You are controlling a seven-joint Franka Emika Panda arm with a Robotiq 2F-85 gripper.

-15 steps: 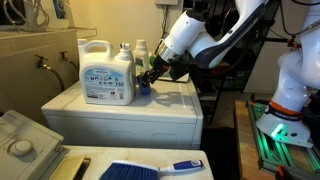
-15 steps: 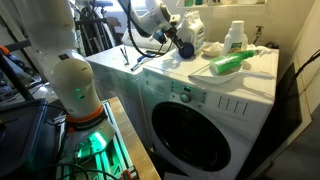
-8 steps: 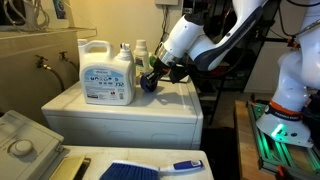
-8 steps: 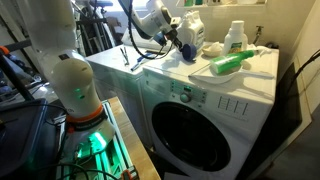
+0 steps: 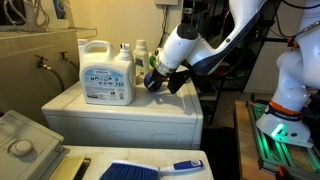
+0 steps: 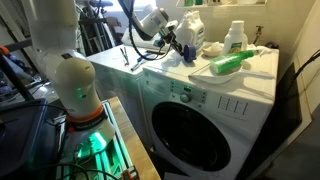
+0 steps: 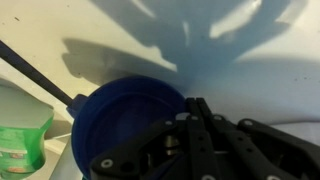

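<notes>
Gripper (image 7: 188,118): we see its jaws clamped together beside the rim of the blue cap (image 7: 125,115).
Hidden: its fingers cover the cap's right side, and the frame cuts off the lower edge.
Cap's place: over the washing machine (image 5: 165,108); we cannot tell whether they touch.
Beside: green bottle (image 7: 22,135), blurred and cut off.
Farther: detergent jug (image 5: 107,72), upright near the cap.

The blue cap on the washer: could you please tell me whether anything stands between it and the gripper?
Nothing visible does. In the wrist view the gripper is shut beside the rim of the blue cap; the green bottle stands off to the side, not in between.
</notes>
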